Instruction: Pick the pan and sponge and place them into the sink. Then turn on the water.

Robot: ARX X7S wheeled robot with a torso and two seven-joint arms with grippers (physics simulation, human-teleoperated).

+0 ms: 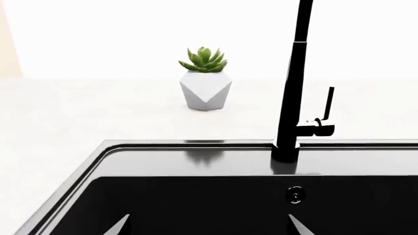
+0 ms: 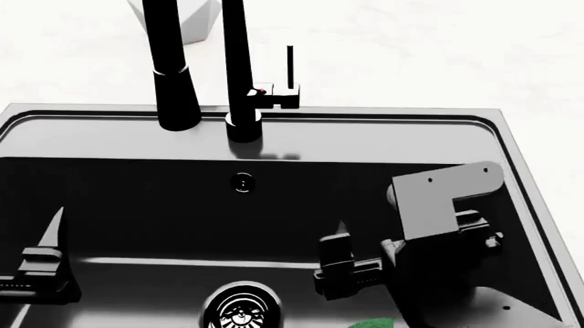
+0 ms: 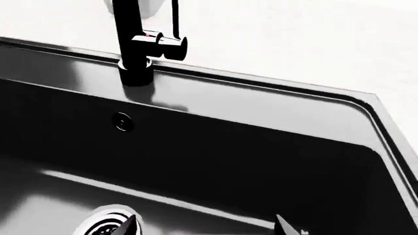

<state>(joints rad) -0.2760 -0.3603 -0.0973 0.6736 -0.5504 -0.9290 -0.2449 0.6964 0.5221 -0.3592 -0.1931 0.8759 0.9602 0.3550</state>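
Observation:
The black sink (image 2: 137,130) fills the head view, with its chrome drain (image 2: 239,311) and overflow hole (image 2: 242,182). No pan shows in the basin. A green sliver of the sponge (image 2: 374,322) shows at the bottom edge. My right gripper (image 3: 205,225) is open and empty, high over the basin's right side. My left gripper (image 1: 209,225) is open and empty over the basin's left side; it also shows in the head view (image 2: 37,273). No water stream shows.
The tall black faucet (image 2: 239,82) stands on the back rim with its spout (image 2: 178,75) over the basin and a thin upright lever (image 2: 290,65) on its side. A potted succulent (image 1: 205,81) stands on the white counter behind the sink.

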